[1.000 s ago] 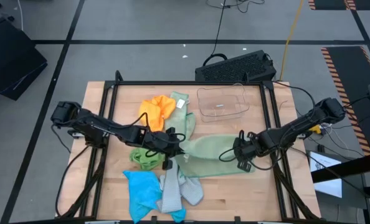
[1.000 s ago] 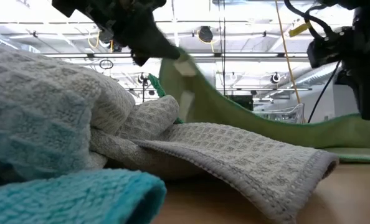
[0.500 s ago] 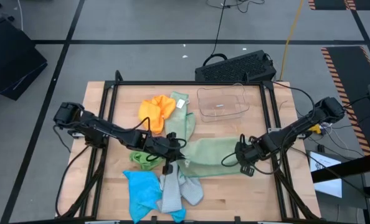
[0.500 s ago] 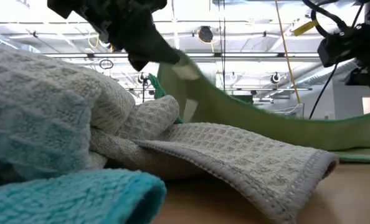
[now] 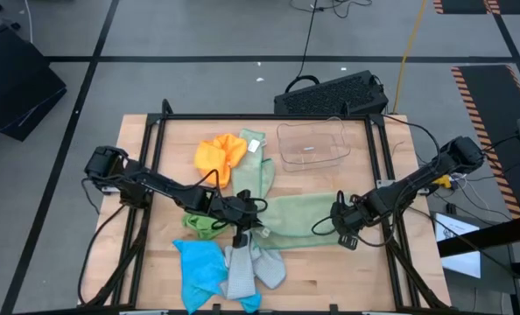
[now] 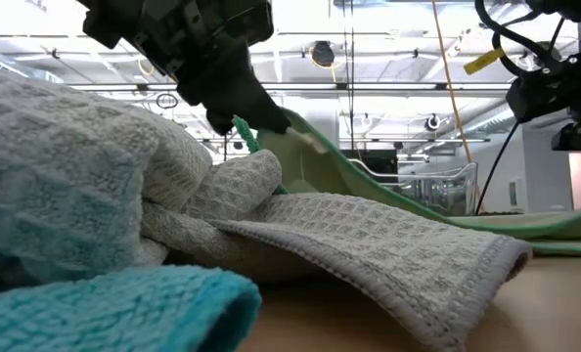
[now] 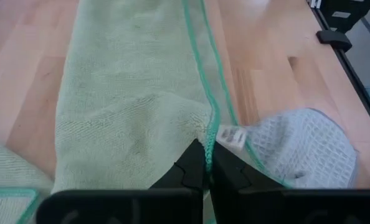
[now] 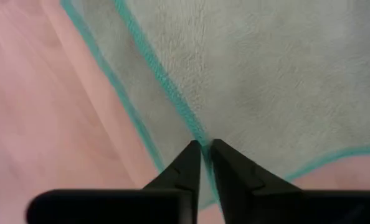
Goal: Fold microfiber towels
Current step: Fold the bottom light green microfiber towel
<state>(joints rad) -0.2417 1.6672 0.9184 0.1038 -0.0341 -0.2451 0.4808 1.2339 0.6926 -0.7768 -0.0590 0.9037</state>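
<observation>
A pale green towel (image 5: 299, 219) with a teal hem stretches across the table's middle between my two grippers. My left gripper (image 5: 248, 217) is shut on its left end, beside a small white tag (image 7: 232, 135). My right gripper (image 5: 340, 226) is starting to open at its right end, low over the wood. In the low view the towel (image 6: 388, 191) slopes down from my left gripper (image 6: 271, 119) to the table on the right. Grey (image 5: 253, 267), blue (image 5: 199, 267), bright green (image 5: 203, 223) and orange (image 5: 219, 156) towels lie bunched around it. My left gripper pinches the towel's teal hem (image 7: 205, 138) between its two fingers, at the corner next to the white tag. The fingers slant down from the table's left. That corner is lifted, and the cloth runs slack down to the table. My right gripper has the teal hem (image 8: 196, 135) of the towel's right end between its fingertips, which point steeply down. Two hems run side by side there, so the cloth looks doubled. This end lies flat on the wood.
A clear plastic bin (image 5: 312, 144) stands at the far middle. Another pale green towel (image 5: 258, 175) lies between the orange one and the held one. The grey towel (image 7: 303, 143) lies on the near side of my left gripper's fingers. Bare wood shows at the near right (image 5: 339, 271).
My left gripper has sunk and gone a little toward the table's near edge with the towel's tagged corner. The towel's span has come down with it; its right end, raised a second ago, now lies flat on the table.
</observation>
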